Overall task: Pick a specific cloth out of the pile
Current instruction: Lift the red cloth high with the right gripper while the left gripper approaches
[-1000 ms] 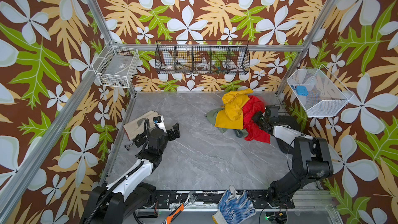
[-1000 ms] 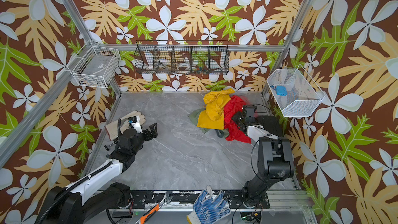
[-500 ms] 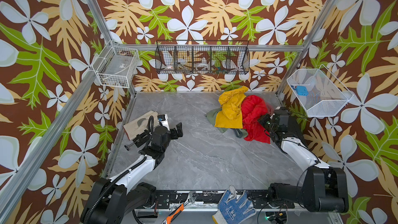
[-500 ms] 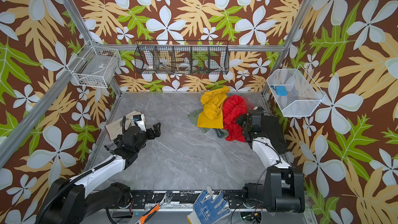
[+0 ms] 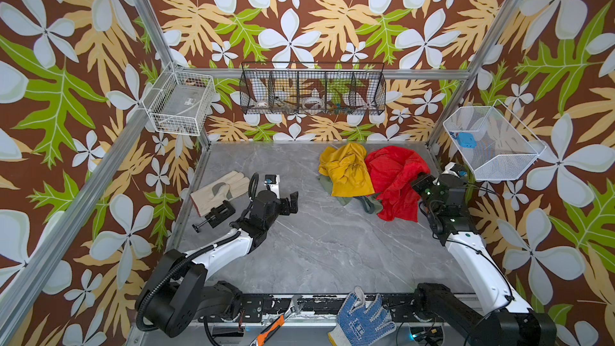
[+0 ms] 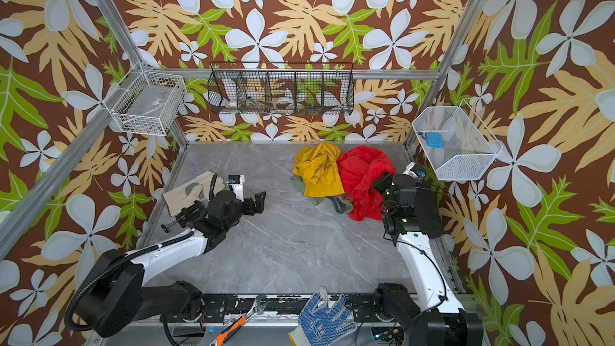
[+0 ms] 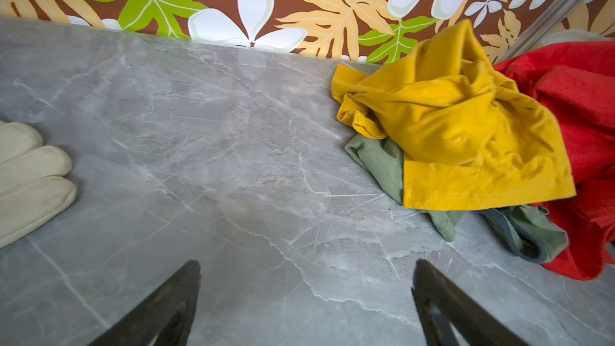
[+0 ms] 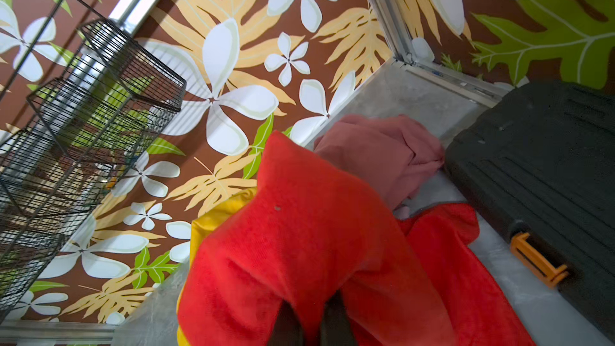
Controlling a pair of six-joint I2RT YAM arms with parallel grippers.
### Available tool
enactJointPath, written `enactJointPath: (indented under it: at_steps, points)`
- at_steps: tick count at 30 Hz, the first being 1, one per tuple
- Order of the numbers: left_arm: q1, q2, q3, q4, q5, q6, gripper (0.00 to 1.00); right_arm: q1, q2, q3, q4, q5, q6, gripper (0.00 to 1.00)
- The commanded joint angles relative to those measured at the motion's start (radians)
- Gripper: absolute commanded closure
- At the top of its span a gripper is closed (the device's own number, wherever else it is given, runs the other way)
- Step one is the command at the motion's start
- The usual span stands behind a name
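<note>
Right claw (image 8: 311, 321) tips within red cloth (image 8: 299, 244)

Beige work glove (image 5: 219, 191) flat on grey marble table (image 5: 316, 247), near left wall; small black clamp (image 5: 218, 217) just beside its cuff. Black wire basket (image 5: 312, 63) on back wall, white wire basket (image 5: 173, 125) at left, white mesh basket (image 5: 499, 163) at right holding blue object (image 5: 464, 139). Blue-dotted glove (image 5: 361, 317), wrench (image 5: 293, 309) at front edge.

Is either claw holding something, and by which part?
The right gripper is shut on a raised fold of the red cloth; the left gripper is open and empty.
</note>
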State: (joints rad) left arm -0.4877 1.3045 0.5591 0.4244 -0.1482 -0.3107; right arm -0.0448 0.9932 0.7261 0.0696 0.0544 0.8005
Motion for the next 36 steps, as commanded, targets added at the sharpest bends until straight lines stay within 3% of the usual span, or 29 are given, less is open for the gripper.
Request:
enactJointPath:
  at_steps: [1,13,26,36]
  points:
    - [-0.016,0.025,0.025,0.039,0.016,0.009,0.01,0.002,-0.033,0.008,0.041,0.014,-0.018,1.0]
    - [-0.028,0.059,0.041,0.047,0.054,0.008,0.03,0.002,-0.121,0.069,0.098,-0.007,-0.031,1.0]
    - [-0.037,0.05,0.039,0.045,0.054,0.005,0.03,0.004,-0.17,0.081,0.32,-0.146,0.051,1.0]
    - [-0.052,0.042,0.039,0.046,0.057,0.001,0.03,0.012,-0.174,0.201,0.395,-0.216,0.041,1.0]
